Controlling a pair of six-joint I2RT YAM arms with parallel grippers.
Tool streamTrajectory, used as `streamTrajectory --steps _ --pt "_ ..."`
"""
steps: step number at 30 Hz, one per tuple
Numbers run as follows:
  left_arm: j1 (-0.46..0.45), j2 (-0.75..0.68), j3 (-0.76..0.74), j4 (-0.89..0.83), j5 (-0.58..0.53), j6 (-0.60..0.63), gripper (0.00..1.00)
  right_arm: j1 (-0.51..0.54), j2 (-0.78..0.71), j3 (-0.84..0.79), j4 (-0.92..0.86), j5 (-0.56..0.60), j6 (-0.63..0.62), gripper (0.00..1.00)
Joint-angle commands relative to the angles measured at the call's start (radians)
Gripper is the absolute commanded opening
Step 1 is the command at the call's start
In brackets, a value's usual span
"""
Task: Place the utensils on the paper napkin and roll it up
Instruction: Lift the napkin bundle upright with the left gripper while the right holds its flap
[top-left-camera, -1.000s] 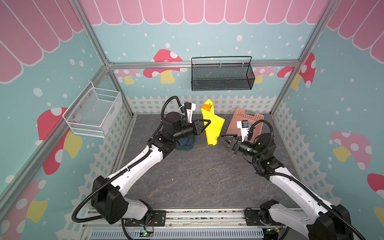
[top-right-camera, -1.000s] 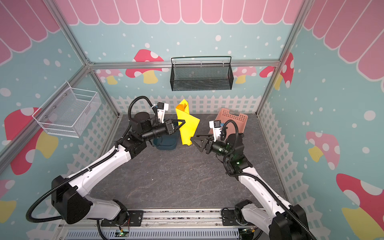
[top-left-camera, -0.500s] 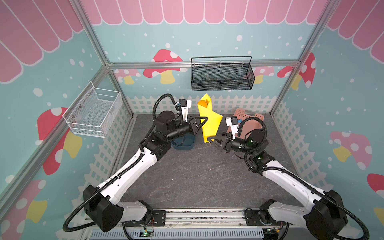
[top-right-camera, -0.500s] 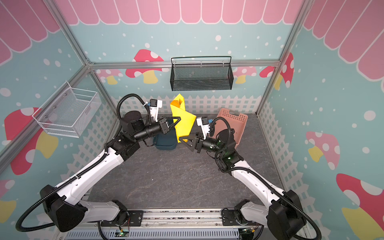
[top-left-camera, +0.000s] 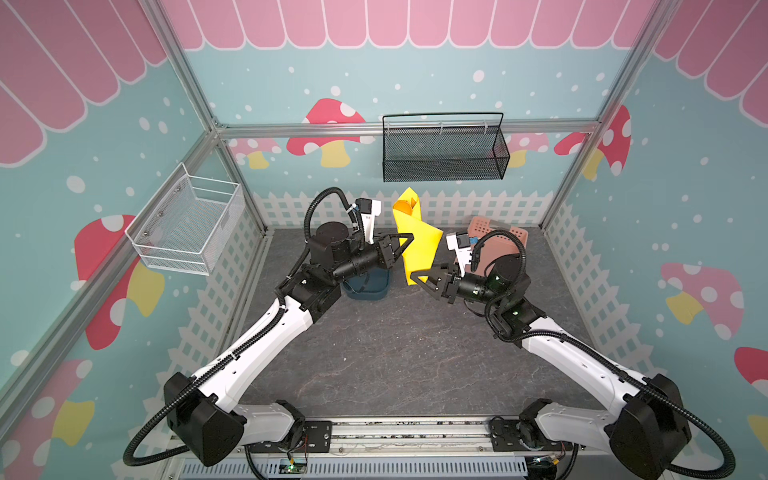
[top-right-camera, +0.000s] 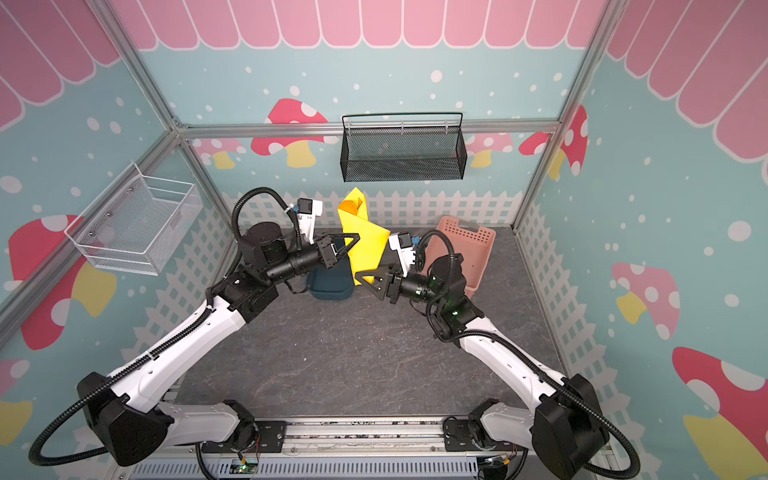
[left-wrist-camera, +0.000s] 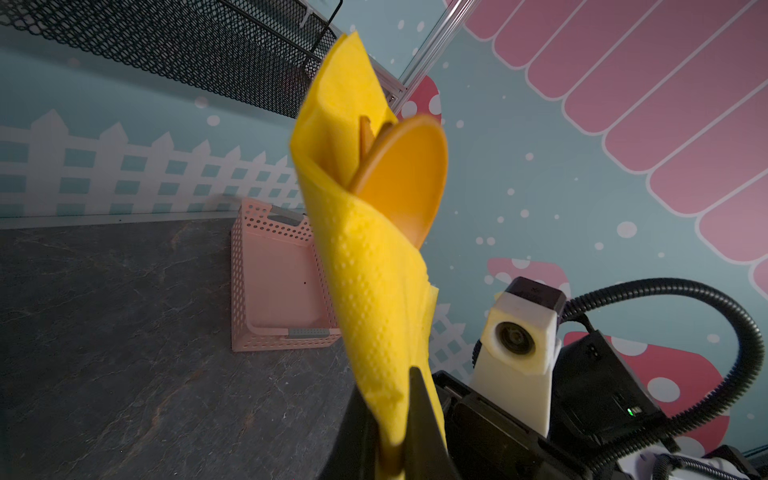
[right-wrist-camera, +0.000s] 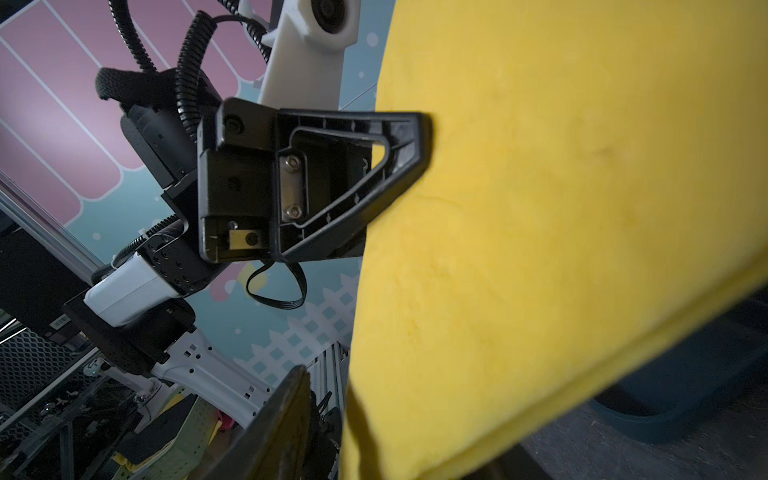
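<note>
The yellow paper napkin (top-left-camera: 417, 245) (top-right-camera: 365, 245) hangs upright in the air, rolled into a cone around the orange utensils. A spoon bowl (left-wrist-camera: 403, 178) and a slim orange tip (left-wrist-camera: 365, 137) stick out of its top. My left gripper (top-left-camera: 406, 242) (top-right-camera: 352, 242) is shut on the roll's middle; the same gripper (left-wrist-camera: 388, 411) pinches the napkin (left-wrist-camera: 374, 291) in the left wrist view. My right gripper (top-left-camera: 417, 277) (top-right-camera: 362, 279) stands open around the roll's lower end. One of its fingers (right-wrist-camera: 282, 419) shows a gap to the napkin (right-wrist-camera: 561, 208); the other is hidden behind it.
A dark blue tub (top-left-camera: 368, 286) (top-right-camera: 330, 286) sits on the table under the left arm. A pink perforated basket (top-left-camera: 482, 226) (top-right-camera: 469, 245) lies at the back right. A black mesh basket (top-left-camera: 442, 153) and a white wire basket (top-left-camera: 191, 224) hang on the walls.
My right gripper has moved left to the napkin roll's lower end and its jaws have narrowed around it. The left gripper still holds the roll in about the same place.
</note>
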Motion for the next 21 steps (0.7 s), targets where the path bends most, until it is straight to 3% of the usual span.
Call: streamTrajectory --steps 1,16,21 --pt "0.001 -0.029 0.039 -0.019 -0.025 0.026 0.00 0.012 0.011 0.032 0.000 -0.018 -0.013 0.49" --pt "0.002 -0.039 0.044 -0.045 -0.045 0.048 0.00 0.011 -0.018 0.035 -0.042 0.031 -0.027 0.14" --pt "0.001 -0.048 0.041 -0.055 -0.058 0.061 0.09 0.012 -0.027 0.038 -0.041 0.033 -0.032 0.08"
